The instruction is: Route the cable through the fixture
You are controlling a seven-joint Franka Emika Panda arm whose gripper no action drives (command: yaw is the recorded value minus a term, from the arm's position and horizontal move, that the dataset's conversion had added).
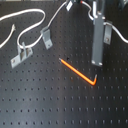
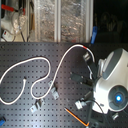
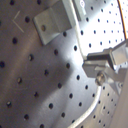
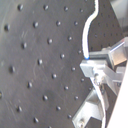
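The white cable lies in loops over the black perforated board in the second exterior view. Its red band sits just before it passes under the white arm. The fixture, a small grey upright clip, stands just right of my gripper in the first exterior view. In the first exterior view my gripper hangs upright above the board near the bent end of the orange rod. In both wrist views the cable runs into the fingers, so the gripper is shut on it. A grey holed bracket lies close by; I cannot tell which one.
An orange L-shaped rod lies mid-board. At the first exterior view's left stand a bent grey bracket and a flat-based bracket with two uprights. The arm's bulk hides the board's right part in the second exterior view. Shelves and clutter lie beyond the board.
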